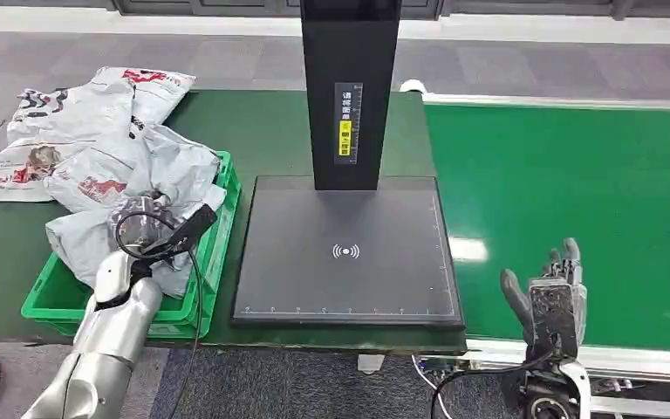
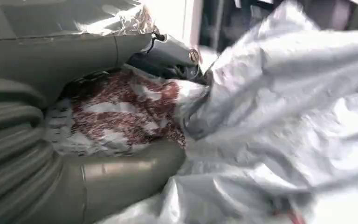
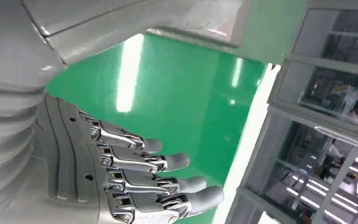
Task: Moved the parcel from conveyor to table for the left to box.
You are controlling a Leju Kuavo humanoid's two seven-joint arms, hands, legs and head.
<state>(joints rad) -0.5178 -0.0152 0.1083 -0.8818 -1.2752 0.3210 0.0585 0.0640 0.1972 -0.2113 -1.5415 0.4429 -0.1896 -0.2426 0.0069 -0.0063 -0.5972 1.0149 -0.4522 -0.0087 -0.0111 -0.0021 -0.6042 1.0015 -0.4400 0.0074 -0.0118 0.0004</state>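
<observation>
Left hand (image 1: 142, 223) is open against the grey parcel (image 1: 170, 170) over the green box (image 1: 214, 253).

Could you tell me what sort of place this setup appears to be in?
Probably a parcel-sorting or logistics station: a green conveyor belt runs beside a dark scanning platform, and grey mailer bags overflow a green crate.

Grey tiled floor (image 1: 523, 65) beyond a dark green table (image 1: 270, 131). Black column (image 1: 350, 87) upright at the far edge of a dark flat platform (image 1: 346, 253). Glass-panelled partitions (image 3: 335, 93) past the green surface, bright ceiling lights mirrored on it.
</observation>
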